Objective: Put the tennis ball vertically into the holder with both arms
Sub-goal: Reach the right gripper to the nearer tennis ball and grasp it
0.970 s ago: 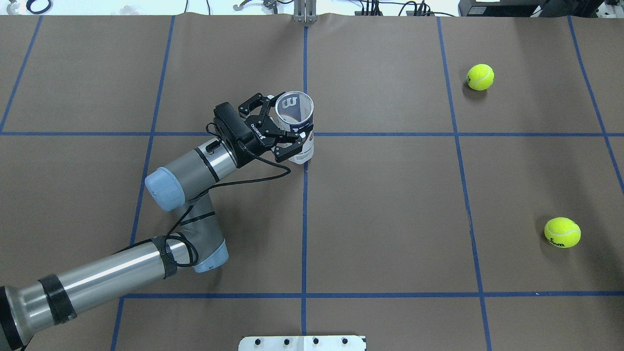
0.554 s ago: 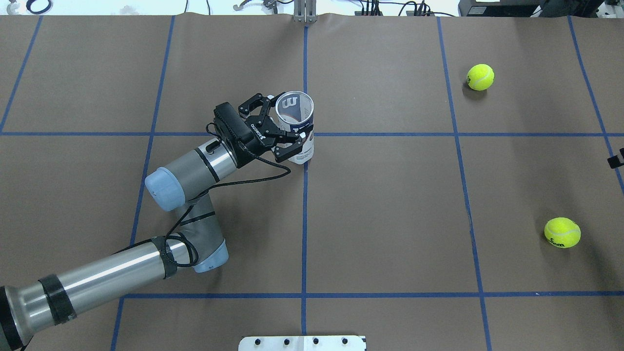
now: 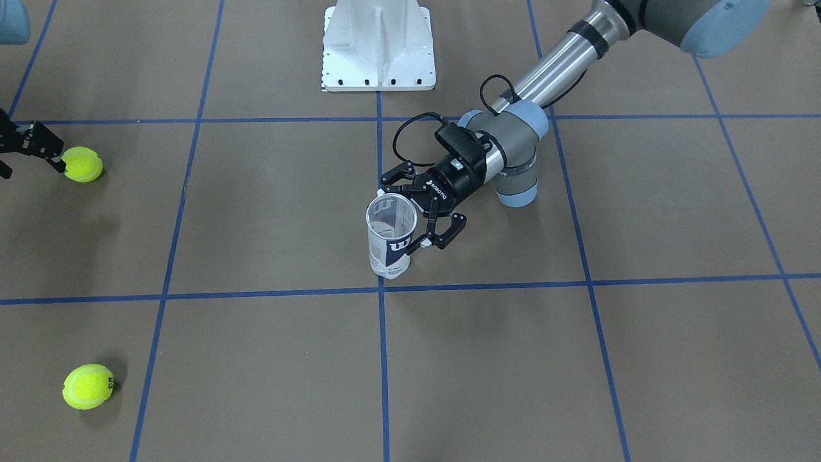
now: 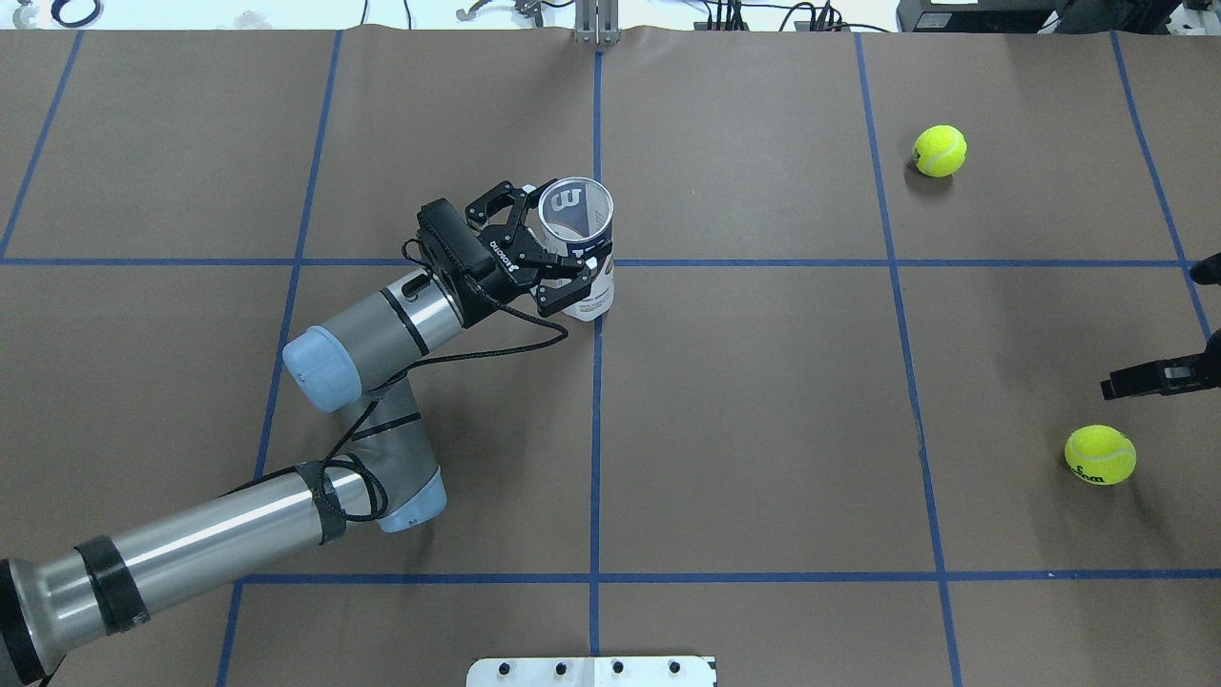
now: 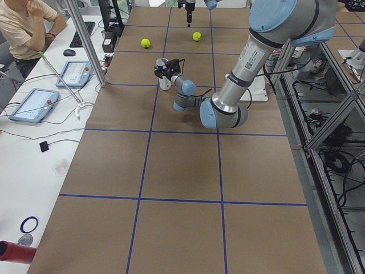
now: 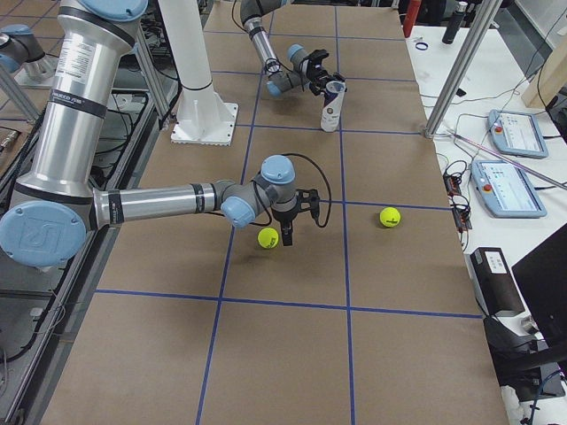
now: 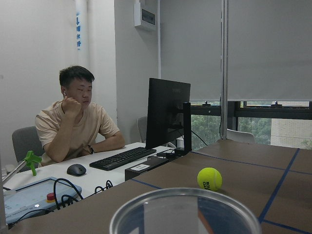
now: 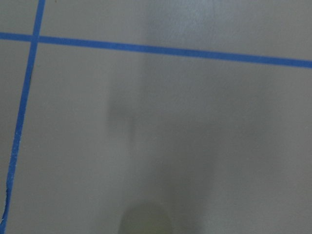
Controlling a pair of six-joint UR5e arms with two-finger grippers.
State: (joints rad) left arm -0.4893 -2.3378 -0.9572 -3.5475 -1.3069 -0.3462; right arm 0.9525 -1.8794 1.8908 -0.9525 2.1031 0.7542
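The holder [image 4: 579,239], a clear tube with a white and navy label, stands upright near the table's middle; it also shows in the front view [image 3: 389,240]. My left gripper [image 4: 558,250] is open around the holder's side. One tennis ball [image 4: 1101,455] lies at the near right, another [image 4: 940,151] at the far right. My right gripper [image 4: 1149,329] is open and empty, just beyond the near ball [image 3: 82,164] and close beside it in the front view [image 3: 31,165]. The left wrist view shows the holder's rim [image 7: 185,209] and the far ball [image 7: 209,179].
The white pedestal base [image 3: 378,45] stands at the robot's side of the table. Blue tape lines cross the brown table cover [image 4: 763,429]. A seated person [image 5: 25,28] and desks with tablets are beyond the table's far edge.
My right gripper has come into the overhead view from the right edge, above the near ball. The left arm and the holder have not moved.
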